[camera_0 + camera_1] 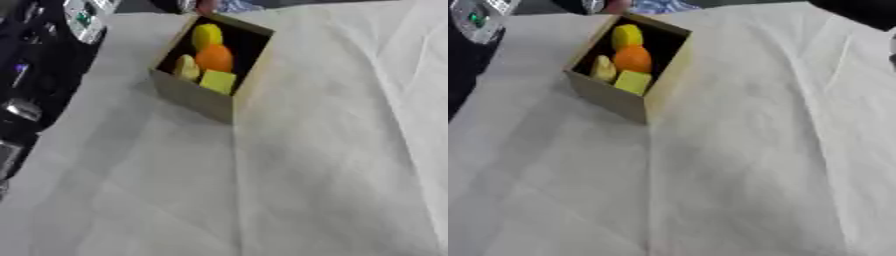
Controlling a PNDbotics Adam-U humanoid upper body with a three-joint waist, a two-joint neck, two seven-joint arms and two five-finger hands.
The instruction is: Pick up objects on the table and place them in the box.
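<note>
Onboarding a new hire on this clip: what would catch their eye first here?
The tan open-topped box at the upper middle, on the white cloth, stands out. Its dark inside holds four bright things: a yellow round one at the far end, an orange ball in the middle, a pale yellow piece and a yellow block nearest. No robot hand shows clearly.

Covered in a creased white cloth (332,165), with a long fold down the middle. Over the left of the cloth, the blurred dark and silver shapes of the robot's left arm. Beyond its far edge, a dark strip.
</note>
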